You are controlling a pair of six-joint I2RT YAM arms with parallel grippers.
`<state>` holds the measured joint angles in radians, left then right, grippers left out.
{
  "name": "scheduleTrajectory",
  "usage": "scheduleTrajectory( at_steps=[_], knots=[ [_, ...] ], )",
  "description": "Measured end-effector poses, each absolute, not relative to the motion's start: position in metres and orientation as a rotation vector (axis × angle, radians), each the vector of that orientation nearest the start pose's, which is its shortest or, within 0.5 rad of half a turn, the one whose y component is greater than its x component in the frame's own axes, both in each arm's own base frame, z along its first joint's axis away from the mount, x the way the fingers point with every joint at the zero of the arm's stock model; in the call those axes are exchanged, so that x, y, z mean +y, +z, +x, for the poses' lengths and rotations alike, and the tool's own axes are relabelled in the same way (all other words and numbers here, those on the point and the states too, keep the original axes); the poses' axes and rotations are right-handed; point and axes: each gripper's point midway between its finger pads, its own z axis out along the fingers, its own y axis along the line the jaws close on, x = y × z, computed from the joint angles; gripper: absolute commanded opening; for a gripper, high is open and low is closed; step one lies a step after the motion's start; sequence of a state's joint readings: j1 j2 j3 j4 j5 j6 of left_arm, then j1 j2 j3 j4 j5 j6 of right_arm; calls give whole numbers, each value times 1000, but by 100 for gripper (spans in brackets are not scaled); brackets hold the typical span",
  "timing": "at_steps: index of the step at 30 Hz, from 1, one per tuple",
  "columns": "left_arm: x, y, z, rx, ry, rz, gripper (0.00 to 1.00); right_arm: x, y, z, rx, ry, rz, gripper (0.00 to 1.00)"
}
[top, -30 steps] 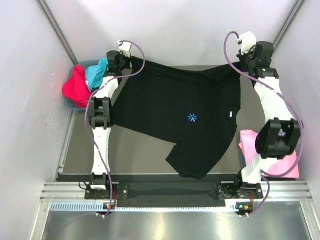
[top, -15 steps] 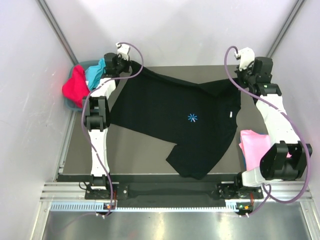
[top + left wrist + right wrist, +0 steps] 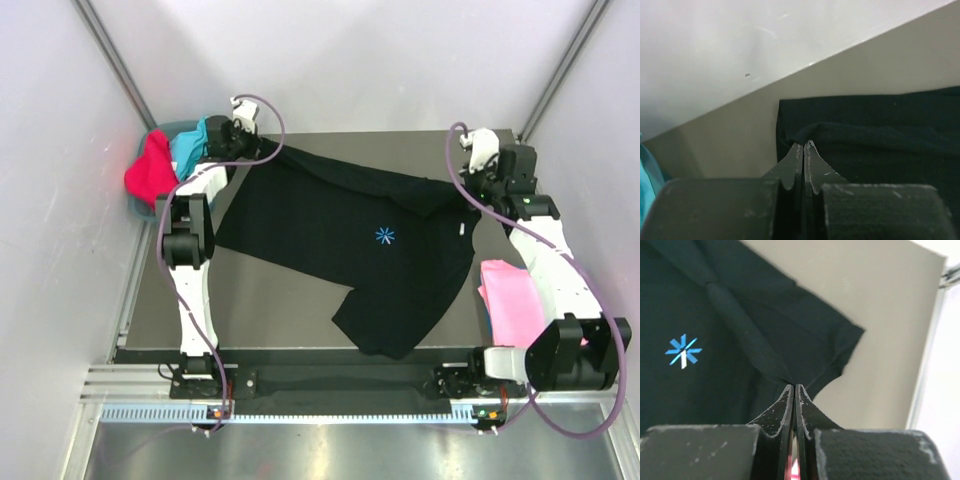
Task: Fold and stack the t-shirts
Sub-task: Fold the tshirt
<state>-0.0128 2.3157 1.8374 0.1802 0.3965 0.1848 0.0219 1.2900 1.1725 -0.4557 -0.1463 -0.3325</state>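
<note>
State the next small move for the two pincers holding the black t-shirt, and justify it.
Probably bring the left pincer and right pincer down and towards the front. Both are shut on the far edge of the black t-shirt, and a raised crease runs between them, so this should lay the held cloth on the shirt.

Black tee (image 3: 360, 240) sprawls at centre, logo (image 3: 385, 236) up; pink tee (image 3: 515, 300) at 4 o'clock; red tee (image 3: 150, 172) and turquoise tee (image 3: 188, 145) — bunched — at 10 o'clock.

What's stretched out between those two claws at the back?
The black t-shirt spans it, left claw and right claw each pinching its cloth, in the overhead view.
</note>
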Motion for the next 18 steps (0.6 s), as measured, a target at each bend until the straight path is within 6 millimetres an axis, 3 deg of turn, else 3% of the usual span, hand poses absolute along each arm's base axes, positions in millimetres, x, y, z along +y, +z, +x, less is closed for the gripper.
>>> scheduleTrajectory(
  at_steps=[7, 18],
  knots=[
    [-65, 117, 642, 1879, -236, 459, 0, 32, 215, 364, 2118, 38, -473, 0],
    [-48, 80, 621, 2000, -143, 463, 0, 40, 215, 354, 2119, 97, -463, 0]
  ],
)
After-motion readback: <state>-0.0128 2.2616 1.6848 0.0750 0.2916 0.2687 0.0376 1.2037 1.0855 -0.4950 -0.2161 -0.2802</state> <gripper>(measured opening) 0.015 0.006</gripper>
